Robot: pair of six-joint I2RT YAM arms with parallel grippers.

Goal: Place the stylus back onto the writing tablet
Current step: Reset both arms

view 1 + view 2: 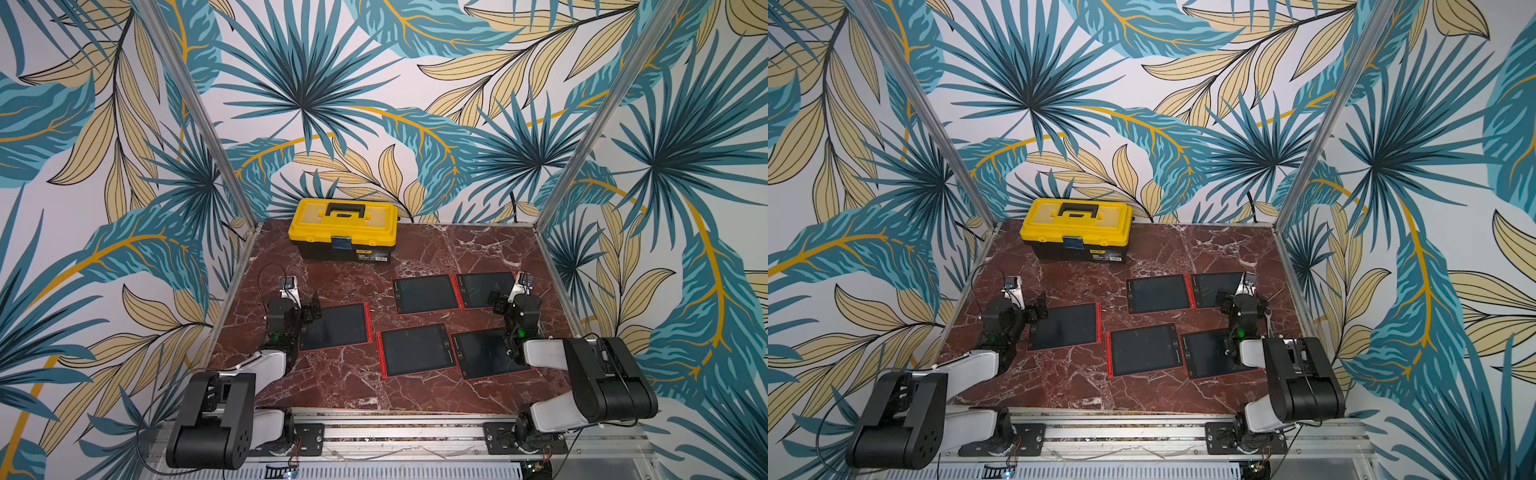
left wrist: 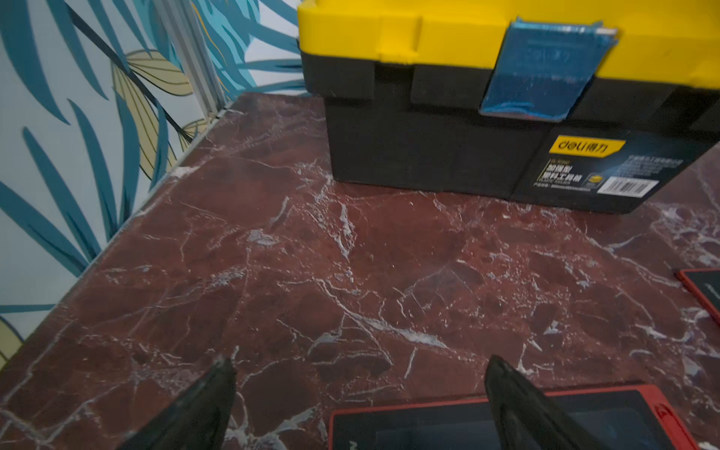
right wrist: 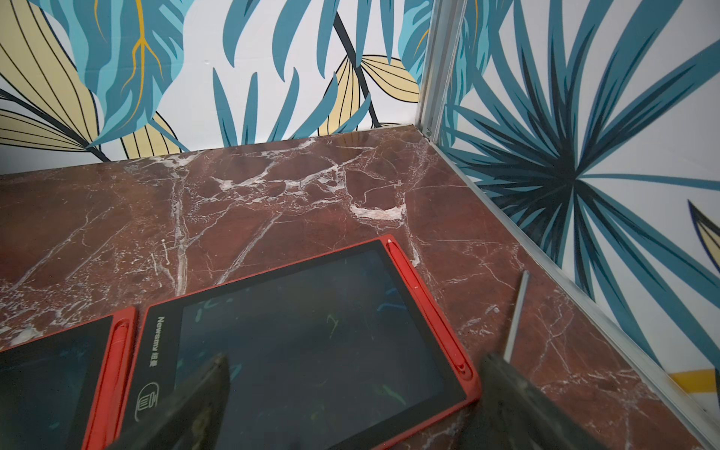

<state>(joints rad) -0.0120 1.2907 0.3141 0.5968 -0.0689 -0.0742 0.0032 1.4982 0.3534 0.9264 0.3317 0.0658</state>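
Note:
Several red-framed writing tablets with dark screens lie flat on the marble table. My right gripper (image 3: 356, 360) hangs open over the near right corner of the far right tablet (image 3: 311, 335), also seen in a top view (image 1: 482, 289). A red stylus (image 3: 413, 288) lies seated in the slot along that tablet's right edge. The neighbouring tablet (image 3: 46, 374) holds a red stylus (image 3: 117, 350) in its slot too. My left gripper (image 2: 362, 366) is open and empty above the far corner of the left tablet (image 2: 428, 428), shown in a top view (image 1: 336, 326).
A yellow and black toolbox (image 1: 343, 226) stands shut at the back of the table (image 1: 345, 382). A thin grey rod (image 3: 516, 315) runs beside my right gripper's outer finger. Two more tablets (image 1: 415, 351) (image 1: 486, 353) lie near the front. Patterned walls close in three sides.

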